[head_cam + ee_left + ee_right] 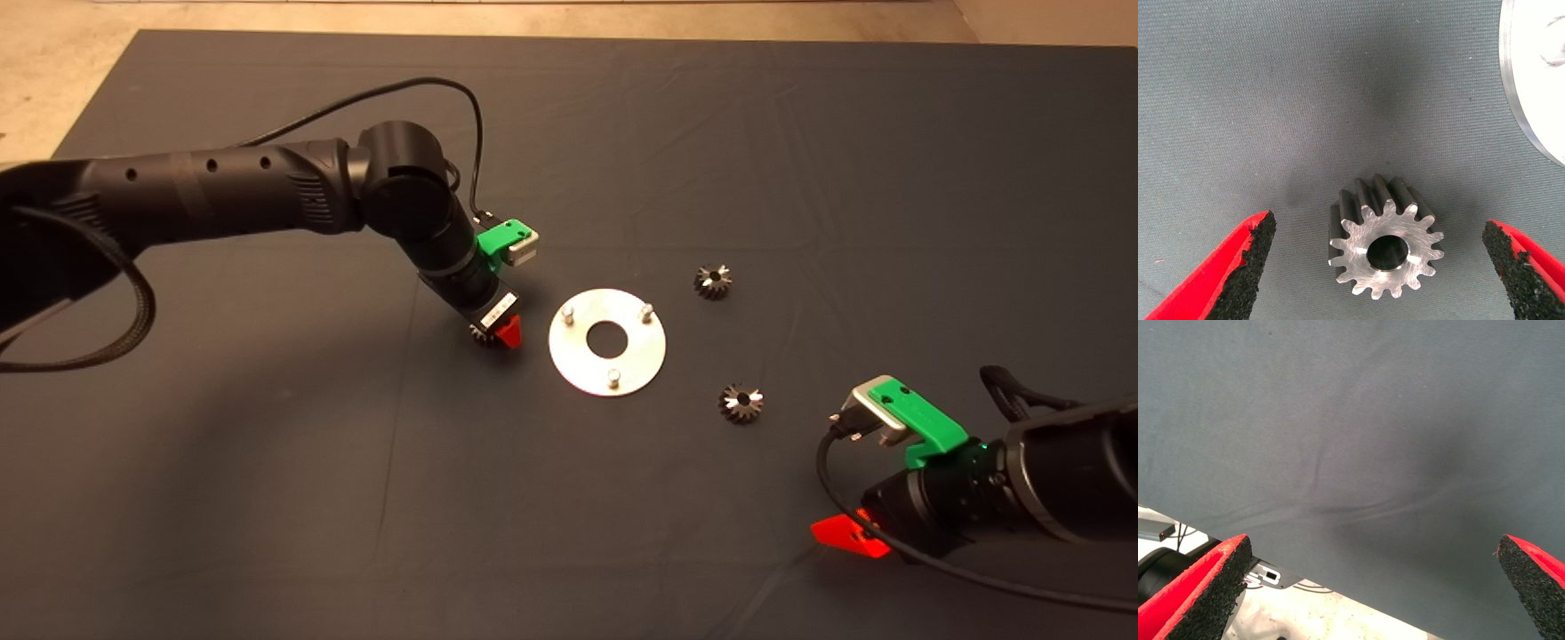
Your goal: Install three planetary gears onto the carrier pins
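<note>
Right end effector (849,536) was moving slowly near the near right table edge, fingers spread, nothing held. Left end effector (1381,267) was spread astride a gear (1383,248) lying on the mat (267,462), evidently for pickup; only its wrist view showed that gap. Beyond, the disc (607,342) stood with bare pins (613,377). Two gears (740,404) were lying past it.

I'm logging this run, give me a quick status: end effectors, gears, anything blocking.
Left end effector open, straddling a gear beside the disc. Right end effector open, moving slowly at lower right. Two gears loose on mat, pins bare. Nothing blocking.
</note>
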{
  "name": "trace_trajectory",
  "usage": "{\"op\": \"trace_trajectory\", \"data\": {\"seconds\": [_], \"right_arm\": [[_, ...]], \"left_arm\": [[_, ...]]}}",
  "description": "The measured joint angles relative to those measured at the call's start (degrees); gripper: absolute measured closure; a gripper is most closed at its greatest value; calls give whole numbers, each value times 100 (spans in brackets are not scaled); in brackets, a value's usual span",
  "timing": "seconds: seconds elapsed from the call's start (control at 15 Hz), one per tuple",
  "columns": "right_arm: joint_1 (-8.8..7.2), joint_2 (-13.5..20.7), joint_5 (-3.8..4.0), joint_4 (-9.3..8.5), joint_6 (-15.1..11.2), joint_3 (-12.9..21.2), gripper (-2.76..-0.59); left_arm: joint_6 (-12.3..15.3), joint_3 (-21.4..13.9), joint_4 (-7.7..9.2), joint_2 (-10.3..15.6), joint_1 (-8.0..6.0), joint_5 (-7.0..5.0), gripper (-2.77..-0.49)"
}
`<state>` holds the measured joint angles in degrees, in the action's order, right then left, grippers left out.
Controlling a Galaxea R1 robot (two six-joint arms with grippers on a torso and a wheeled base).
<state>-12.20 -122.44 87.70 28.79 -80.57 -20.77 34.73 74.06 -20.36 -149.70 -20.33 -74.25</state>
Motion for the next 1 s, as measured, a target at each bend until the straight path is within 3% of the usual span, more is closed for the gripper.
{"op": "trace_trajectory", "data": {"seconds": [0.2,0.4,0.6,0.87,1.0], "right_arm": [[-157,56,1,-37,50,5,-275],[-214,137,0,-82,108,7,-275],[-282,282,0,-132,183,16,-275],[-306,463,1,-146,282,18,-275],[-312,500,-2,-146,330,24,-275]], "left_arm": [[5,0,21,20,0,103,-222],[91,-23,24,66,0,235,-222],[127,-88,29,56,5,295,-208],[132,-105,35,37,24,297,-208],[132,-110,22,28,114,312,-194]]}}
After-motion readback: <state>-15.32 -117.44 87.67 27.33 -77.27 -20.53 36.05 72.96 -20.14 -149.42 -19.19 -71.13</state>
